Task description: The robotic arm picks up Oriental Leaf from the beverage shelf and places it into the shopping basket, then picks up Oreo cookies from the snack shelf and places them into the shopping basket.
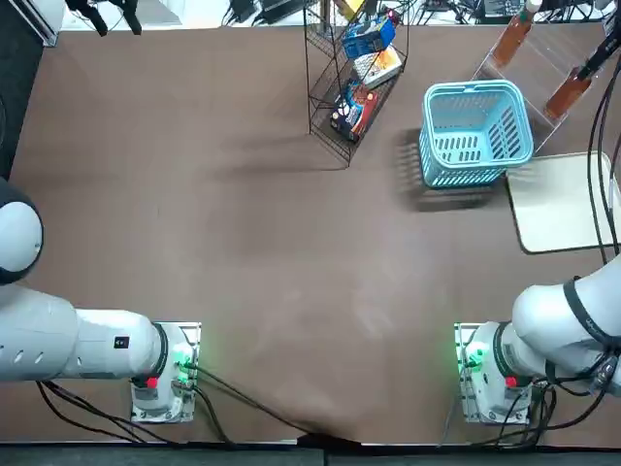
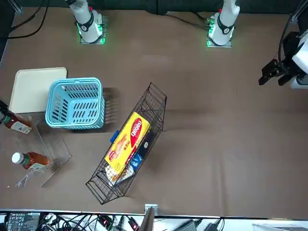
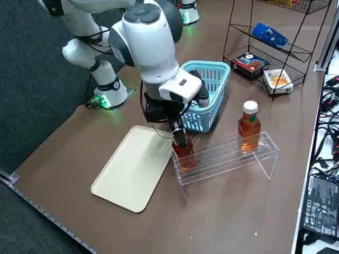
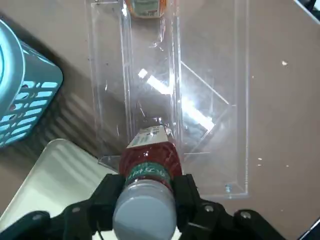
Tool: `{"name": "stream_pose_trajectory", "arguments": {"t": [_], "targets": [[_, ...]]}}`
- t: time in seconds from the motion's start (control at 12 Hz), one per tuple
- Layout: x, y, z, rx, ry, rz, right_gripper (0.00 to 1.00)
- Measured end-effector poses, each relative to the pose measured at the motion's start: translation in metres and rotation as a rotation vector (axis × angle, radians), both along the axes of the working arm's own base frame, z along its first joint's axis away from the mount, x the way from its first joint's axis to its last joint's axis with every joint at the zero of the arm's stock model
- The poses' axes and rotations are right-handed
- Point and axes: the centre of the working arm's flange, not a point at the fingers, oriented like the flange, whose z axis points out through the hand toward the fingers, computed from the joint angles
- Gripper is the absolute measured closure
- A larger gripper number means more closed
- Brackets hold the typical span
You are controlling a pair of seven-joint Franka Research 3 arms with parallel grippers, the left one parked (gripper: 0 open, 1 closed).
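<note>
"What's nearest, and largest?"

"The white Franka FR3 arm point(image 3: 159, 45), reaching to the table's far right. Its black gripper point(image 4: 152, 186) appears closed on a tea bottle's neck."

"Then?"

"The black wire rack point(image 3: 288, 47), far and near the middle; the clear acrylic stand point(image 3: 222, 159), far right; and the light blue slotted basket point(image 3: 204, 114) between them, holding neither item."

"So how far along?"

"Likely at the first grasp. Lifting and placing the tea, then the whole cookie half, remain."

"How do they look?"

"The Oriental Leaf bottle point(image 4: 151, 159), at the stand, is slim, red-amber, pale-capped, green-banded, pale-labelled. Smaller, the bright blue Oreo pack point(image 3: 270, 35) sits on the rack."
</note>
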Motion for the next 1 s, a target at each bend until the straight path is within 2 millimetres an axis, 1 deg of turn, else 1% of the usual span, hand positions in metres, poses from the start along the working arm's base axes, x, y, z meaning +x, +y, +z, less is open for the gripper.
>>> {"name": "stream_pose_trajectory", "arguments": {"t": [0.17, 0.25, 0.42, 0.75, 0.92, 1.0], "targets": [[0.001, 0.004, 0.011, -0.004, -0.013, 0.005, 0.43], [-0.002, 0.009, 0.034, -0.009, -0.026, 0.011, 0.43], [-0.008, 0.014, 0.062, -0.01, -0.028, 0.014, 0.43], [-0.025, 0.022, 0.118, -0.01, -0.022, 0.015, 0.43], [-0.032, 0.028, 0.142, -0.01, -0.022, 0.018, 0.43], [-0.034, 0.031, 0.15, -0.011, -0.027, 0.019, 0.43]]}}
